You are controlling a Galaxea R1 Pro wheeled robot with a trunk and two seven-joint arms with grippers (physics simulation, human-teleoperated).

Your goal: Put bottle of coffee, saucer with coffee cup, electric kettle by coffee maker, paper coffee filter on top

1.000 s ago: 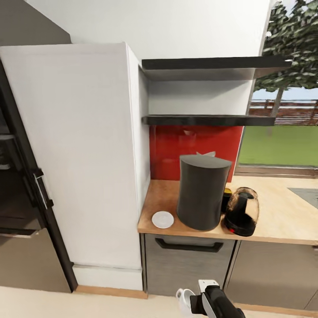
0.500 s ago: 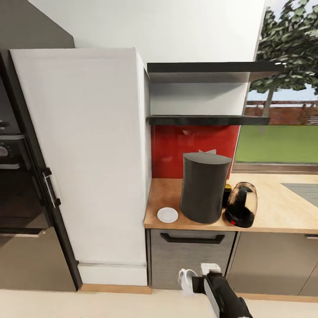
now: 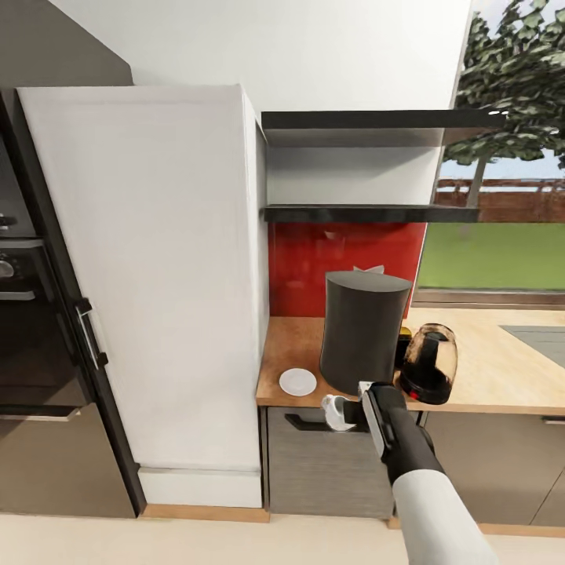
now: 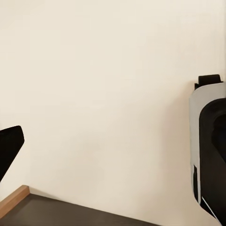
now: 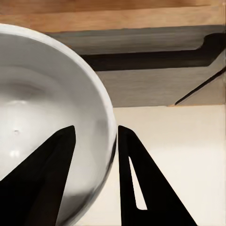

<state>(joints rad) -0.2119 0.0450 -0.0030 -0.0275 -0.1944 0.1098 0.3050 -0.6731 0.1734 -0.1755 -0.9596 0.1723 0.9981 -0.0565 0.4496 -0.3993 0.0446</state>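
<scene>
The right hand [image 3: 348, 410] is shut tight on the rim of the coffee cup [image 3: 336, 411]. In the right wrist view one dark finger [image 5: 44, 181] sits inside the cup [image 5: 52, 122] and the other sits outside its wall. The cup hangs in the air in front of the bench [image 3: 502, 384], just below its front edge and in front of the dark drawer handle [image 3: 314, 424].

The saucer [image 3: 297, 381] lies bare on the bench, near the front edge, just beside the coffee maker [image 3: 363, 332]. The electric kettle [image 3: 428, 364] stands close on the other side of the coffee maker. A small bit of the bottle of coffee [image 3: 403, 339] peeks out between them. Something white and pointed sticks up on top of the coffee maker; it may be the paper coffee filter [image 3: 367, 271].

The left wrist view shows pale floor and a bit of the robot's body. I cannot tell if the left hand is open or closed.

The step in hand looks like putting the cup on the saucer. Next, the cup needs to go up above the bench edge, move over the saucer, and come down softly in the middle, open side up. Then the hand can let go.
</scene>
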